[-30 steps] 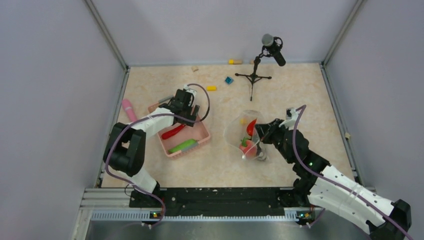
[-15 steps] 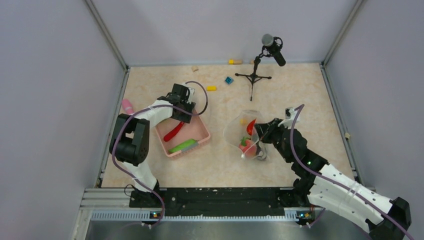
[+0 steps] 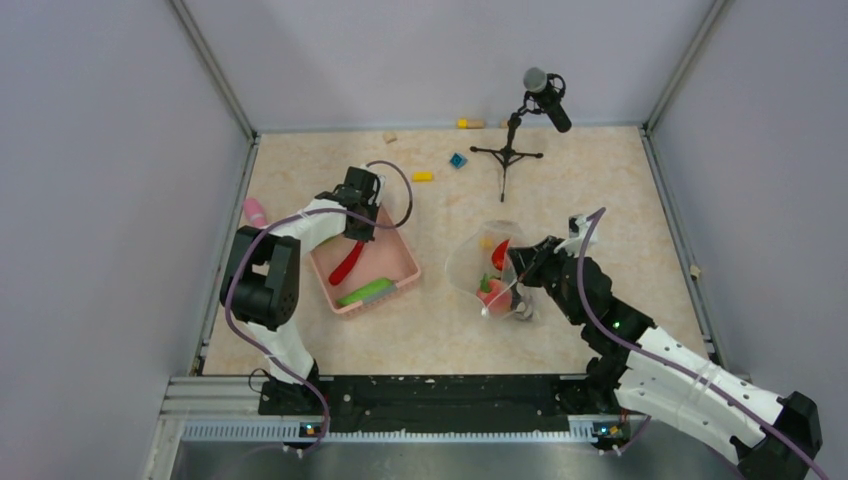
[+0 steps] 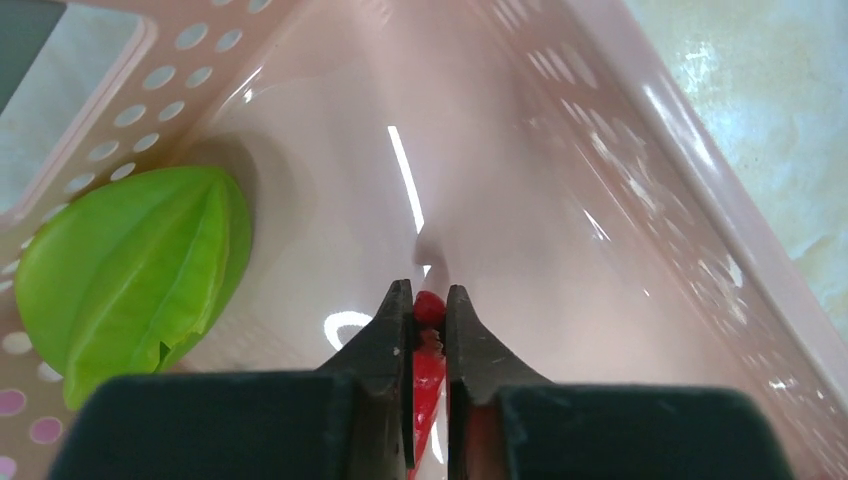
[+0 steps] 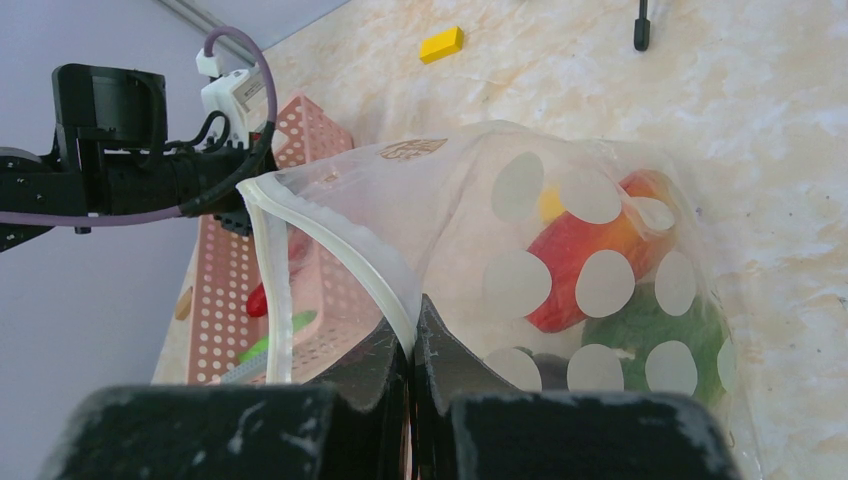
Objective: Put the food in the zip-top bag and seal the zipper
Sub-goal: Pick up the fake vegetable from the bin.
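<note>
In the pink basket (image 3: pixel 398 262) lie a red chili (image 3: pixel 347 264), a long green cucumber (image 3: pixel 365 292) and a broad green piece of food. My left gripper (image 3: pixel 356 228) reaches into the basket's far end. In the left wrist view its jaws (image 4: pixel 428 300) are shut on the chili's tip (image 4: pixel 430 309), with the broad green piece to the left. The clear dotted zip-top bag (image 3: pixel 483 262) stands open at centre right with red, green and yellow food inside (image 5: pixel 570 265). My right gripper (image 5: pixel 410 335) is shut on the bag's mouth edge at the whitish zipper (image 5: pixel 345 255).
A microphone on a small tripod (image 3: pixel 510 150) stands at the back. A yellow block (image 3: pixel 423 177), a blue block (image 3: pixel 458 160) and other small pieces lie near the back wall. A pink stick (image 3: pixel 254 211) lies left of the basket. Walls enclose the table on three sides.
The left gripper moved slightly left inside the basket, lowered, and its jaws closed from wide open onto the red chili. The right gripper and bag stayed put.
</note>
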Available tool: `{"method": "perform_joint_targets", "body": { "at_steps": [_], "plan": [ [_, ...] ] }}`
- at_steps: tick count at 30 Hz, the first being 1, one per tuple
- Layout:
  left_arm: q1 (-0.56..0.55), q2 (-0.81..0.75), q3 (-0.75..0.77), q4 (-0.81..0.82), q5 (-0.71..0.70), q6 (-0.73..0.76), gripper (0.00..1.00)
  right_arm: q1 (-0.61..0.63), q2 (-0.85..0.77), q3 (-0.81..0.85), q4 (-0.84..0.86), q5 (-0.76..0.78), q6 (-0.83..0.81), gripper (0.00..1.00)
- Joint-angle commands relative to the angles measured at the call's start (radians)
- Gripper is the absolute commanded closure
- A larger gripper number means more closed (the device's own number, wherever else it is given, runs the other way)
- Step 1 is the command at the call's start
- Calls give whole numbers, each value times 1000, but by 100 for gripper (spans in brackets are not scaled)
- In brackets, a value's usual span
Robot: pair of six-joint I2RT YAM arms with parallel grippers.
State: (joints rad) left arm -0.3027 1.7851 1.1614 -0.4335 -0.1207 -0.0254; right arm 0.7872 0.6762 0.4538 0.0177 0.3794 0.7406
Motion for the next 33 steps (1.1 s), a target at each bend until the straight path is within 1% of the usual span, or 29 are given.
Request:
{"method": "perform_joint_targets", "body": {
  "at_steps": [1, 5, 9, 12, 16, 18, 20, 22, 23, 24, 25, 27, 28, 31, 33],
  "plan": [
    [-1, -22, 23, 20, -43, -36, 99, 0, 1, 39, 42, -3, -2, 100],
    [-2, -62, 20, 16, -94, -67, 100, 0, 1, 39, 39, -6, -1, 100],
    [-4, -146, 13, 16, -172, -146, 100, -1, -3, 49, 8, 6, -7, 100],
    [-8, -249, -8, 33, -219, -212, 100, 0, -9, 54, -12, 14, -6, 100],
    [-38, -428, -87, 124, -188, -235, 100, 0, -15, 56, -16, 11, -5, 100],
    [-60, -525, -133, 184, -172, -247, 100, 0, -15, 62, -53, 10, -4, 100],
    [-75, -615, -173, 244, -119, -282, 100, 0, -14, 66, -59, 1, -2, 100],
    [-84, -700, -217, 321, -22, -335, 100, -1, -12, 72, -59, -20, -2, 100],
    [-87, -741, -242, 362, 56, -363, 100, -1, -9, 74, -58, -32, -2, 100],
    [-90, -777, -270, 410, 182, -401, 100, -1, -6, 77, -58, -46, -2, 100],
    [-97, -812, -297, 478, 265, -435, 100, 0, -3, 82, -56, -61, -2, 100],
    [-135, -870, -354, 608, 355, -499, 100, -1, 6, 90, -56, -87, 0, 100],
    [-167, -890, -366, 646, 369, -508, 100, 0, 9, 95, -57, -100, 2, 100],
    [-304, -923, -358, 689, 326, -473, 100, -1, 17, 106, -40, -149, 11, 100],
    [-380, -926, -354, 736, 340, -465, 100, 0, 20, 112, -26, -182, 19, 100]
  ]
}}
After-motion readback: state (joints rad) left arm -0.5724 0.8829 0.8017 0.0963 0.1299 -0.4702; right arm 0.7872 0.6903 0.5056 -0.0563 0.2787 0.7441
